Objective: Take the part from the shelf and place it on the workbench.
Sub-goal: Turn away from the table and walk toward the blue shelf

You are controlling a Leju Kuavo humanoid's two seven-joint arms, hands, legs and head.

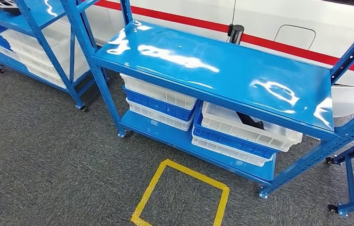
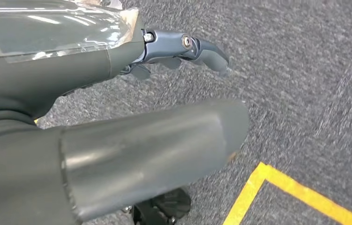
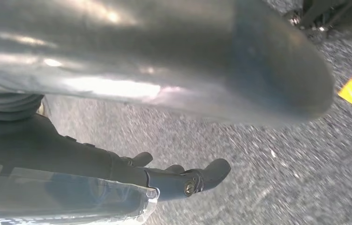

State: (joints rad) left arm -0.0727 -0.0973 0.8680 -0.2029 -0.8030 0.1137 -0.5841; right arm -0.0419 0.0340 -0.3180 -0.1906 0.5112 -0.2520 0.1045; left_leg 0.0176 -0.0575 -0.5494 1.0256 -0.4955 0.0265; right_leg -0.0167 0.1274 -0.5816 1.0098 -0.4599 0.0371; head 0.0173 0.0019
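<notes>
L hand (image 2: pixel 164 54) & R hand (image 3: pixel 164 176) empty, fingers apart, over carpet, dark part (image 1: pixel 252 121) in white bin (image 1: pixel 241 128), lower shelf (image 1: pixel 165 129).

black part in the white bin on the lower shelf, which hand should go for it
Probably the right. The black part lies in the top white bin right of the head view's middle. Both the right hand and left hand hang empty over carpet, so side alone decides.
</notes>
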